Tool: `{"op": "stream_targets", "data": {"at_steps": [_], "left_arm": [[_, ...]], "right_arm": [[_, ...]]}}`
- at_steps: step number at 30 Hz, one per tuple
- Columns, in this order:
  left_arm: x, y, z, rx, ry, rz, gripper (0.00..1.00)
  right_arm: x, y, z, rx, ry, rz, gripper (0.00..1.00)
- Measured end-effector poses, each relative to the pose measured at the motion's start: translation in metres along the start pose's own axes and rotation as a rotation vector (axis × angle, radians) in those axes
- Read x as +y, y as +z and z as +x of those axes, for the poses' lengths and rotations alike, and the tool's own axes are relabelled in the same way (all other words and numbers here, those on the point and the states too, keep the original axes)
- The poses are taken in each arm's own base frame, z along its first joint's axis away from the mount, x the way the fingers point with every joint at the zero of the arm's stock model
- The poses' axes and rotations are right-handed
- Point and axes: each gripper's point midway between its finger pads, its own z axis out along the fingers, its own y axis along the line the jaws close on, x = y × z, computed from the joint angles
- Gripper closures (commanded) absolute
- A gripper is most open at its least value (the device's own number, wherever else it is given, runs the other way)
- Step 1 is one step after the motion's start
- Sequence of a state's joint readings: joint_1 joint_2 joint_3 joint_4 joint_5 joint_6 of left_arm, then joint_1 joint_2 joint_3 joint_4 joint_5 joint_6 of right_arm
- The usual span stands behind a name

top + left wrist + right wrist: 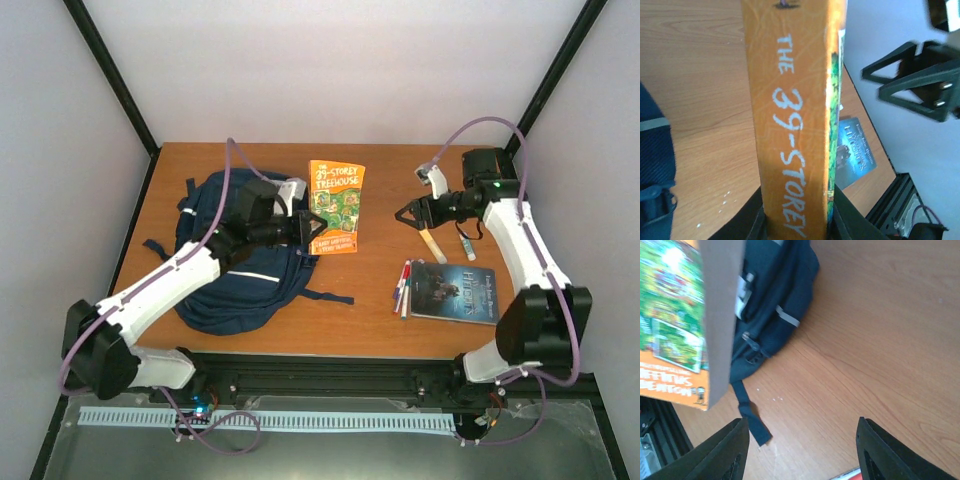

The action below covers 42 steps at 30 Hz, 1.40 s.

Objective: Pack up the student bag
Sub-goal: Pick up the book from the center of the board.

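Note:
The student bag (235, 260), navy blue with dark straps, lies at the table's left; it also shows as the bag (775, 290) and as the bag's edge (655, 170). My left gripper (303, 232) is shut on the spine end of an orange "39-Storey Treehouse" book (337, 205), held up just right of the bag. In the left wrist view the gripper (797, 222) clamps both sides of the book's spine (795, 125). My right gripper (408, 215) hangs open and empty to the right of the book. Its wrist view shows that gripper (802, 452) wide apart above bare wood, with the book (675, 315) at the upper left.
A blue-covered book (457, 293) lies at the front right, with several pens (403, 285) beside it. Two markers (432, 245) lie under the right arm. A bag strap (750, 417) trails on the wood. Walls close in the table's back and sides.

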State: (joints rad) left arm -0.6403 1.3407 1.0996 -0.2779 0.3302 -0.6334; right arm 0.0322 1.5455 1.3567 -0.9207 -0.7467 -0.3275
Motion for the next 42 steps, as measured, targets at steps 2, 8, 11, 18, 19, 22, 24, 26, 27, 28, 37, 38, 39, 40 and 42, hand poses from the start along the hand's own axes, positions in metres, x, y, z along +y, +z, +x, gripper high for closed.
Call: {"op": "stream_targets", "data": {"at_steps": [2, 8, 11, 18, 19, 22, 24, 26, 27, 28, 37, 38, 39, 40, 42], "left_arm": [[0.001, -0.011, 0.005, 0.005, 0.019, -0.015, 0.99], [0.008, -0.035, 0.021, 0.012, 0.057, -0.039, 0.99], [0.009, -0.042, 0.028, 0.007, 0.066, -0.021, 0.99], [-0.003, -0.05, 0.03, -0.029, 0.078, 0.098, 0.99], [-0.007, -0.05, 0.029, -0.033, 0.083, 0.118, 0.99], [-0.023, -0.052, 0.023, -0.059, 0.096, 0.201, 0.99], [-0.033, -0.053, 0.019, -0.076, 0.1, 0.263, 0.99], [-0.041, -0.054, 0.018, -0.087, 0.1, 0.312, 0.99], [-0.043, -0.054, 0.017, -0.089, 0.1, 0.327, 0.99], [-0.045, -0.054, 0.017, -0.091, 0.1, 0.342, 0.99], [-0.063, -0.061, 0.011, -0.108, 0.115, 0.427, 0.99], [-0.064, -0.061, 0.01, -0.107, 0.116, 0.436, 0.99], [-0.066, -0.061, 0.011, -0.105, 0.117, 0.445, 0.99], [-0.067, -0.062, 0.011, -0.101, 0.119, 0.451, 0.99], [-0.068, -0.061, 0.012, -0.094, 0.119, 0.461, 0.99]], "right_arm": [[0.015, -0.015, -0.008, -0.049, -0.045, -0.001, 0.33], [0.053, -0.064, -0.041, -0.242, -0.204, 0.051, 0.0], [0.07, -0.069, -0.05, -0.304, -0.247, -0.024, 0.0], [0.072, -0.035, -0.038, -0.263, -0.127, -0.268, 0.0], [0.072, -0.032, -0.035, -0.258, -0.113, -0.295, 0.0], [0.083, -0.031, -0.03, -0.254, -0.102, -0.372, 0.0], [0.091, -0.032, -0.03, -0.259, -0.116, -0.413, 0.0], [0.101, -0.032, -0.03, -0.257, -0.129, -0.457, 0.0], [0.106, -0.032, -0.029, -0.255, -0.134, -0.478, 0.0], [0.111, -0.032, -0.029, -0.254, -0.141, -0.499, 0.0], [0.142, -0.015, -0.03, -0.209, -0.192, -0.602, 0.01], [0.147, -0.014, -0.031, -0.204, -0.203, -0.613, 0.02], [0.151, -0.014, -0.032, -0.202, -0.213, -0.62, 0.02], [0.154, -0.015, -0.033, -0.202, -0.223, -0.627, 0.03], [0.162, -0.019, -0.038, -0.209, -0.245, -0.647, 0.03]]}}
